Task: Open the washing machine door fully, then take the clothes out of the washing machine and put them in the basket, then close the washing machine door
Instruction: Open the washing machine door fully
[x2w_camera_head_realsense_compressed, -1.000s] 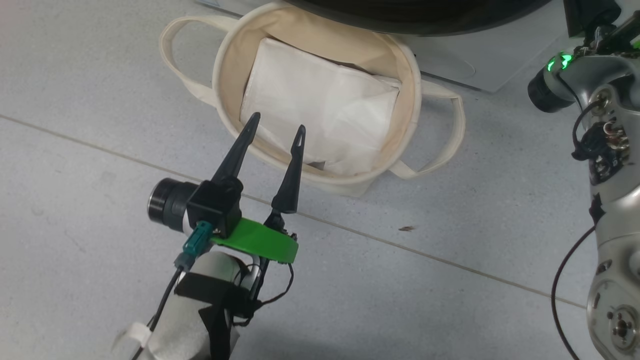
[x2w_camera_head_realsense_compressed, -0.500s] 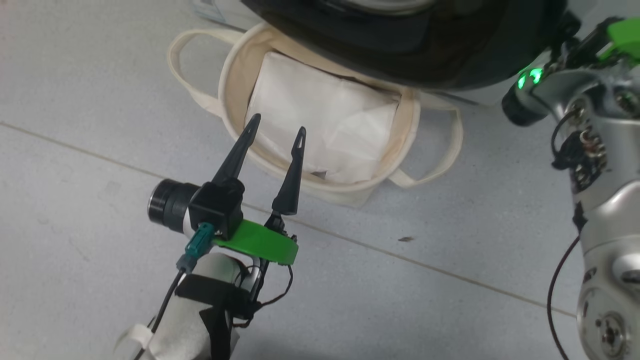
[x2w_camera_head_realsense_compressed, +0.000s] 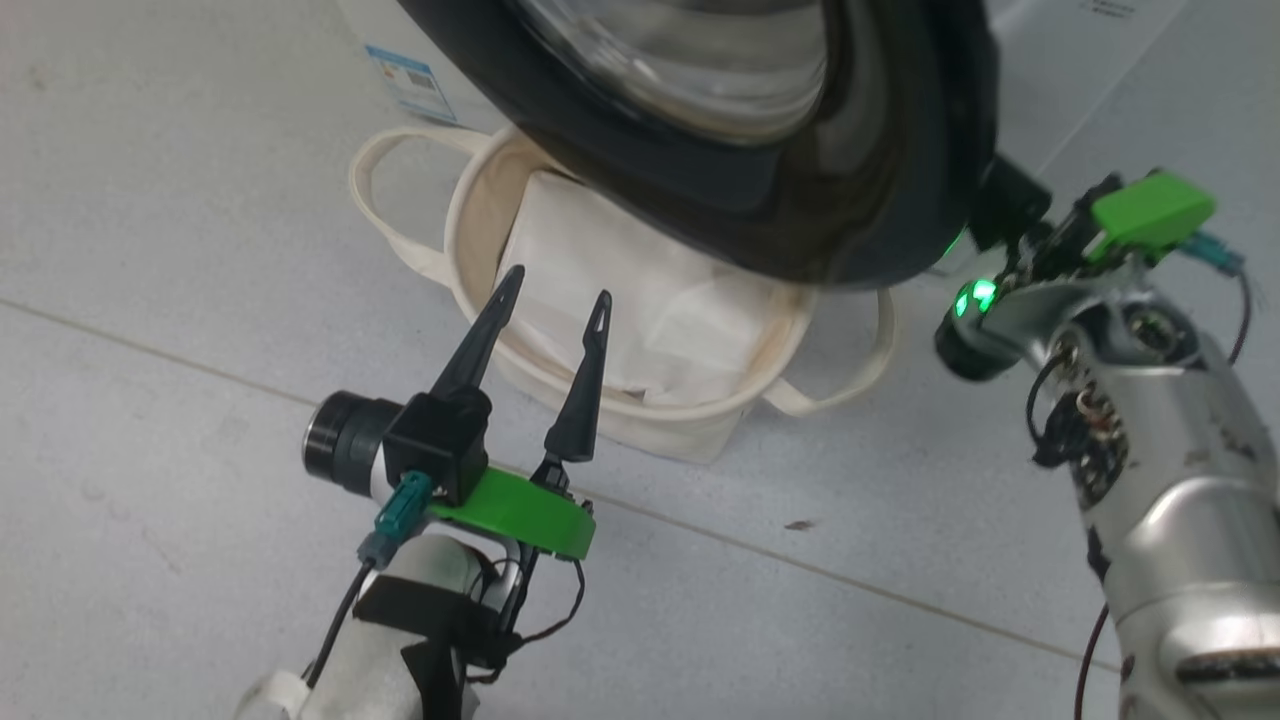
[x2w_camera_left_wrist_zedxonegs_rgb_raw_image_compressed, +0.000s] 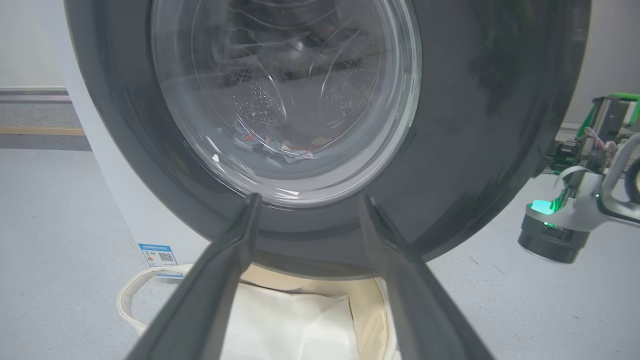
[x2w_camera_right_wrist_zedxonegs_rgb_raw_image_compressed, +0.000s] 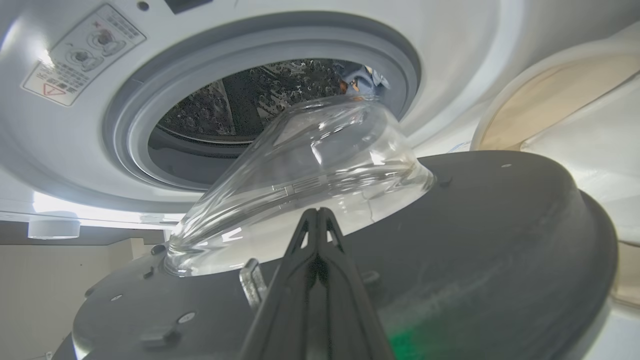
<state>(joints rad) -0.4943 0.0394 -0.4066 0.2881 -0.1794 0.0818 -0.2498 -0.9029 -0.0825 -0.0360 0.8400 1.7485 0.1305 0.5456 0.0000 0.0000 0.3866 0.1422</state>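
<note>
The washing machine door (x2w_camera_head_realsense_compressed: 880, 150) stands part open, its black ring and glass porthole hanging over the cream basket (x2w_camera_head_realsense_compressed: 455, 250). My left gripper (x2w_camera_head_realsense_compressed: 558, 283) is open over the basket's near rim, nothing between its fingers; in the left wrist view the left gripper (x2w_camera_left_wrist_zedxonegs_rgb_raw_image_compressed: 310, 200) faces the door (x2w_camera_left_wrist_zedxonegs_rgb_raw_image_compressed: 475, 100). Behind the glass lie the clothes (x2w_camera_left_wrist_zedxonegs_rgb_raw_image_compressed: 280, 147), in the drum. My right gripper (x2w_camera_right_wrist_zedxonegs_rgb_raw_image_compressed: 316, 212) is shut on nothing, lying along the door's inner face (x2w_camera_right_wrist_zedxonegs_rgb_raw_image_compressed: 475, 225) by the glass bulge. The clothes (x2w_camera_right_wrist_zedxonegs_rgb_raw_image_compressed: 361, 80) show in the washing machine (x2w_camera_right_wrist_zedxonegs_rgb_raw_image_compressed: 450, 50).
A folded white sheet (x2w_camera_head_realsense_compressed: 600, 260) lies in the basket. My right arm (x2w_camera_head_realsense_compressed: 1130, 400) reaches behind the door's right edge. Grey floor (x2w_camera_head_realsense_compressed: 200, 300) surrounds the basket, with a blue sticker (x2w_camera_head_realsense_compressed: 405, 80) low on the washer.
The head camera has tilted up. The door has swung out further over the basket, and my right arm has moved left with it. My left gripper has risen a little.
</note>
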